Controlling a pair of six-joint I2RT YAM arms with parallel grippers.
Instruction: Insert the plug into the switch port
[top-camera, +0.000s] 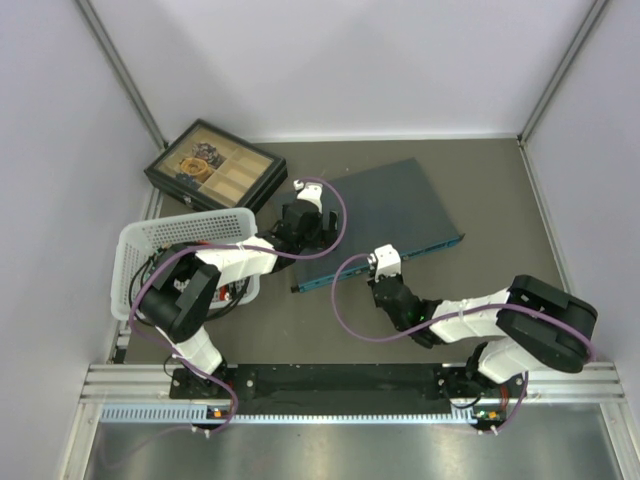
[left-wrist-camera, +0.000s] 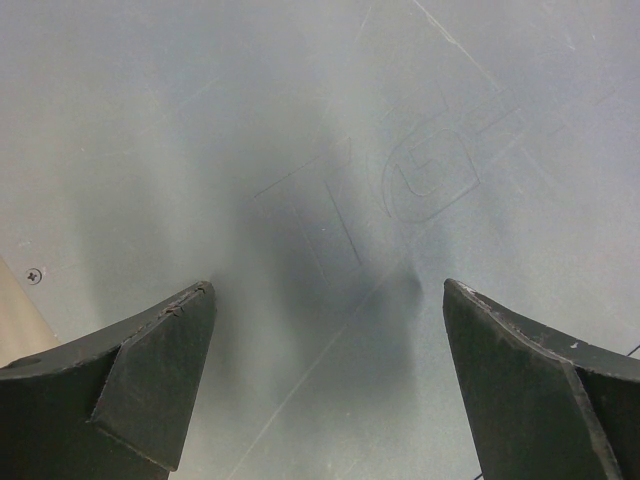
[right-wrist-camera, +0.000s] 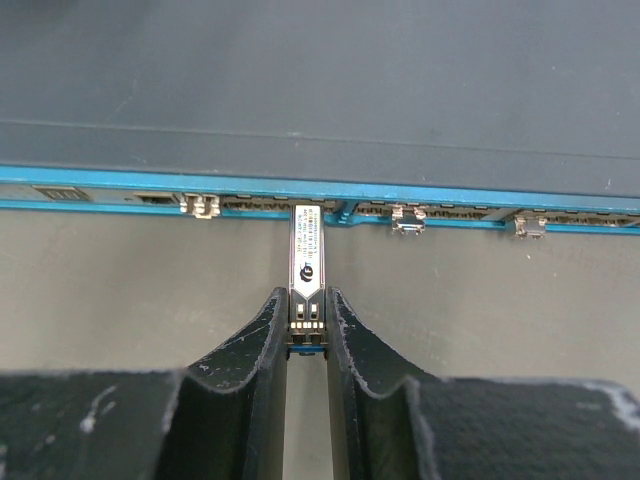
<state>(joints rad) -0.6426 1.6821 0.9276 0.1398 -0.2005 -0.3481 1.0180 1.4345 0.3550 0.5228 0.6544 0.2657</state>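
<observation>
Top view: the switch (top-camera: 395, 205) lies flat mid-desk (top-camera: 500, 190), set at an angle w/ its teal edge (top-camera: 400, 256) toward the near side. The left arm (top-camera: 230, 262) reaches over the switch's left end, and the left jaws sit above the top panel. The right arm (top-camera: 470, 320) comes in from the near right, w/ the right jaws pointing at the teal edge approx mid-length. A black box (top-camera: 210, 170) w/ compartments sits far left, near the switch's corner. A white basket (top-camera: 150, 250) is at the left edge, partly under the left arm. Purple cables (top-camera: 340, 215) loop off both wrists.

Left wrist view: the left jaws are spread wide w/ nothing btwn them, hovering over the switch's plain top. There's a faint stamped marking (left-wrist-camera: 420, 170) on the panel, poss. letters, but it's not readable. A small screw (left-wrist-camera: 35, 273) shows at the left.

Right wrist view: the right jaws are clamped on the rear end of the plug (right-wrist-camera: 306, 265), a slim silver module w/ a blue tab (right-wrist-camera: 305, 345) showing btwn the fingers. The plug is lined up square to the teal edge, w/ its front tip at the mouth of one of the sockets (right-wrist-camera: 408, 215). Most of its body is still outside, and I can't tell how deep it sits. The label (right-wrist-camera: 306, 245) along the plug has a round logo and fine print, too small to read.
</observation>
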